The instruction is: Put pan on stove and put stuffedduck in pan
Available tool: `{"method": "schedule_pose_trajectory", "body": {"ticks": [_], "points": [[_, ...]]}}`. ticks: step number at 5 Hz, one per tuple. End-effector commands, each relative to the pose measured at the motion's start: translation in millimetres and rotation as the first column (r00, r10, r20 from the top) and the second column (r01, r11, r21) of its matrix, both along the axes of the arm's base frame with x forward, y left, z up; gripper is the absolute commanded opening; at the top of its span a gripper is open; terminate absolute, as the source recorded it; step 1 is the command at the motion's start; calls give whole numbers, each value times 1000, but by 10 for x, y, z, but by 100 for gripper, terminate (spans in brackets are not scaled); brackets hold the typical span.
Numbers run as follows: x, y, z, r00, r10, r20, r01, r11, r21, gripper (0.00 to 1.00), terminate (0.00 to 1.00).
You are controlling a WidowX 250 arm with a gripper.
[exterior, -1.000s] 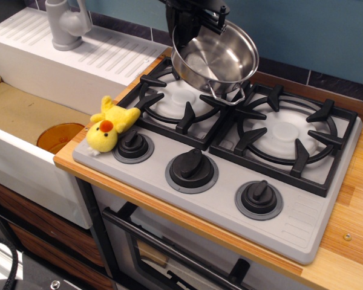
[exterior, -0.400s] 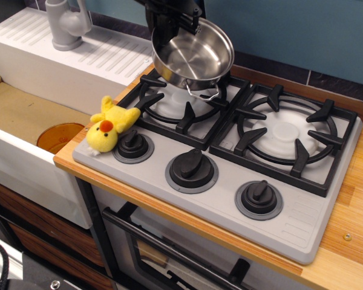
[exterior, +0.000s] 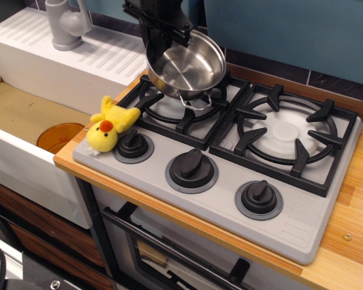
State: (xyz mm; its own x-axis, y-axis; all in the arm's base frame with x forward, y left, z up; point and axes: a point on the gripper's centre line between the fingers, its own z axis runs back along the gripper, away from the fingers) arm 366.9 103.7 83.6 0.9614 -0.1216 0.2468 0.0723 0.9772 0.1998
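The shiny steel pan (exterior: 187, 69) hangs tilted above the left burner of the grey stove (exterior: 230, 193), its open side facing the camera and one wire loop handle hanging low. My black gripper (exterior: 166, 30) is shut on the pan's far upper rim and holds it just above the black grate. The yellow stuffedduck (exterior: 111, 125) with an orange beak lies at the stove's front left corner, beside the left knob, to the lower left of the pan.
A white sink (exterior: 24, 121) with a grey tap (exterior: 65, 24) stands to the left; an orange disc (exterior: 59, 136) lies in its basin. The right burner (exterior: 287, 134) is bare. Three black knobs (exterior: 192, 169) line the stove's front. A wooden counter (exterior: 351, 241) runs to the right.
My gripper has carried the pan leftward and down, from between the two burners to over the left burner. The duck has not moved.
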Motion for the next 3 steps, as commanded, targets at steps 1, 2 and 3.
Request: {"method": "schedule_pose_trajectory", "body": {"ticks": [1, 2, 3], "points": [[86, 6, 179, 999, 4, 46, -5, 1000, 15, 100, 0], [82, -14, 235, 999, -1, 39, 0, 1000, 16, 100, 0], [36, -38, 315, 1000, -6, 30, 6, 1000, 21, 100, 0]]}}
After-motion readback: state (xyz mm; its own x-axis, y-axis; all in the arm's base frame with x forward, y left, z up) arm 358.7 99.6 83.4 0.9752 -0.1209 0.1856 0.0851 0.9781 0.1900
